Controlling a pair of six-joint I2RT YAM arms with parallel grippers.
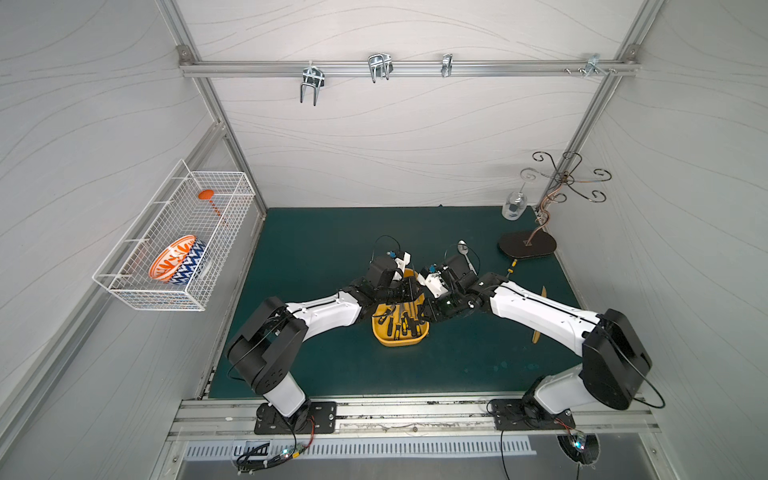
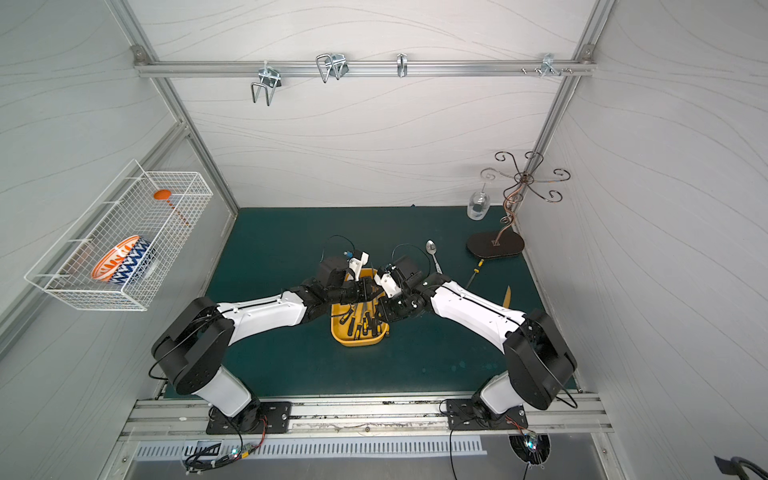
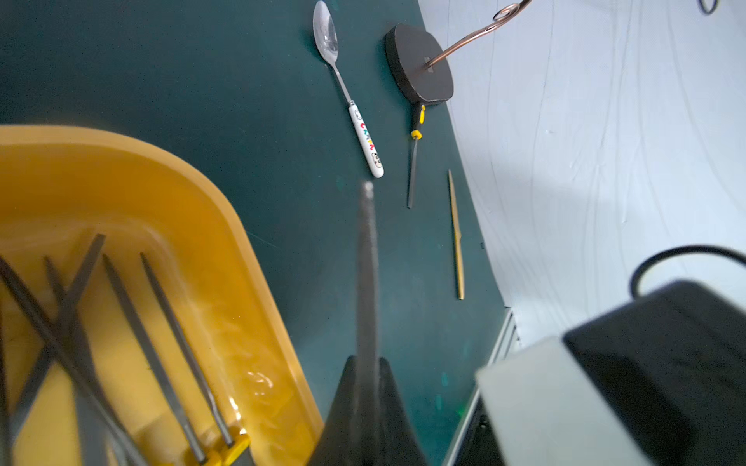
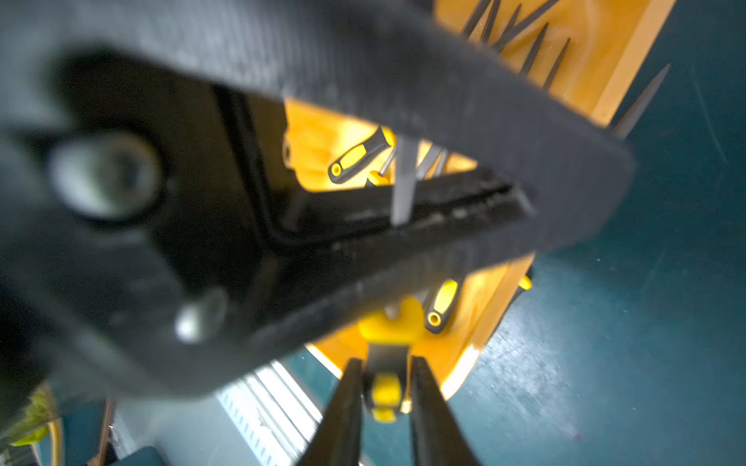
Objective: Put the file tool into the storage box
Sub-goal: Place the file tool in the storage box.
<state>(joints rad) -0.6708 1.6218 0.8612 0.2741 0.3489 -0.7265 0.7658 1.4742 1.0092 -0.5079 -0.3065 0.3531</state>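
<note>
The yellow storage box (image 1: 399, 343) (image 2: 357, 341) (image 3: 226, 210) (image 4: 605, 60) lies mid-mat with several files in it. Both arms meet over its far half. One file tool (image 3: 367, 262) is held above the box's right rim. My left gripper (image 3: 367, 359) (image 1: 410, 291) is shut on its grey blade. The black-and-yellow handle (image 4: 385, 393) sits between the fingers of my right gripper (image 4: 385, 363) (image 1: 424, 311), whose jaws stand slightly apart around it. In the right wrist view the left gripper's body hides most of the blade.
Another file (image 1: 510, 270) (image 3: 413, 161) lies on the mat by the black stand base (image 1: 527, 245). A spoon (image 1: 464, 249), a golden stick (image 1: 540, 316) and a glass (image 1: 513, 208) are on the right. A white wire basket (image 1: 174, 237) hangs on the left wall.
</note>
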